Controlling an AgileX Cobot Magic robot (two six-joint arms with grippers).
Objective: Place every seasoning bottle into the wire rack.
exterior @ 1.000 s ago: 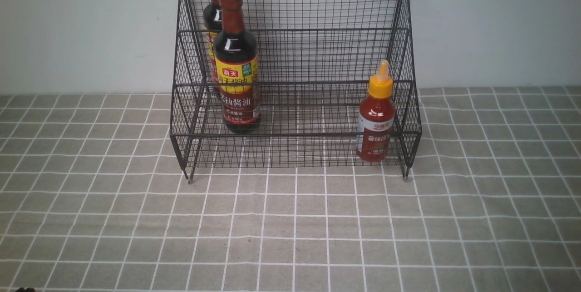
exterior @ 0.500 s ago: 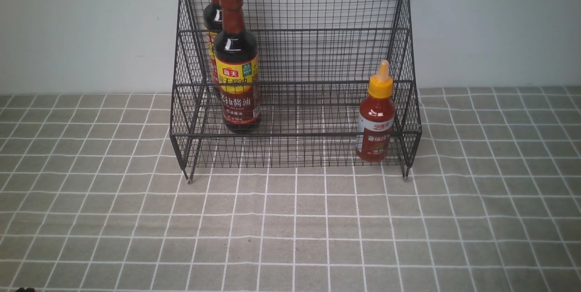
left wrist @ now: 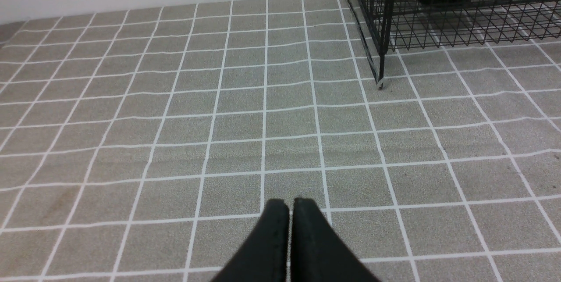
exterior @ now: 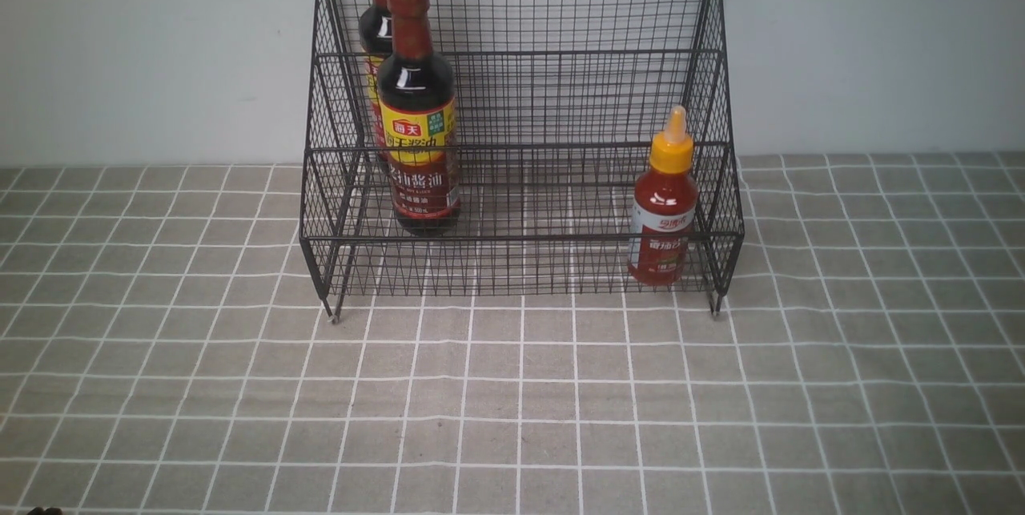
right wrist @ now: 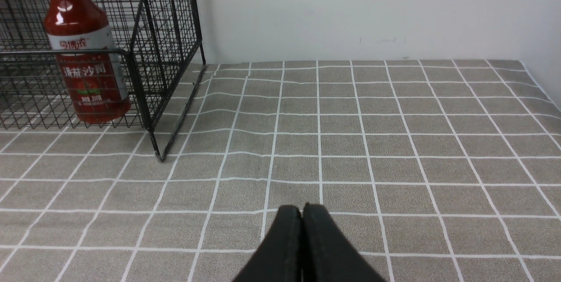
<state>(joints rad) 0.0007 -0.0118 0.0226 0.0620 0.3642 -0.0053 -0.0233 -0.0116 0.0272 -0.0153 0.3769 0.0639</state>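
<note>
The black wire rack (exterior: pixel 520 58) stands against the back wall. A tall dark soy-sauce bottle (exterior: pixel 418 110) stands upright in the left of its lower tier. A second one (exterior: pixel 378 26) stands behind it on the upper tier, partly hidden. The short red sauce bottle (exterior: pixel 663 203) with a yellow nozzle cap stands upright in the lower tier's right corner, also seen as the red sauce bottle (right wrist: pixel 85 58). My left gripper (left wrist: pixel 290 203) is shut and empty over the cloth, well short of the rack's corner (left wrist: pixel 381 19). My right gripper (right wrist: pixel 302 208) is shut and empty, away from the rack (right wrist: pixel 166 54).
A grey checked cloth (exterior: pixel 520 403) covers the table in front of the rack. A pale wall (exterior: pixel 881 42) runs behind the rack. The table's right edge (right wrist: pixel 543 93) meets a side wall in the right wrist view.
</note>
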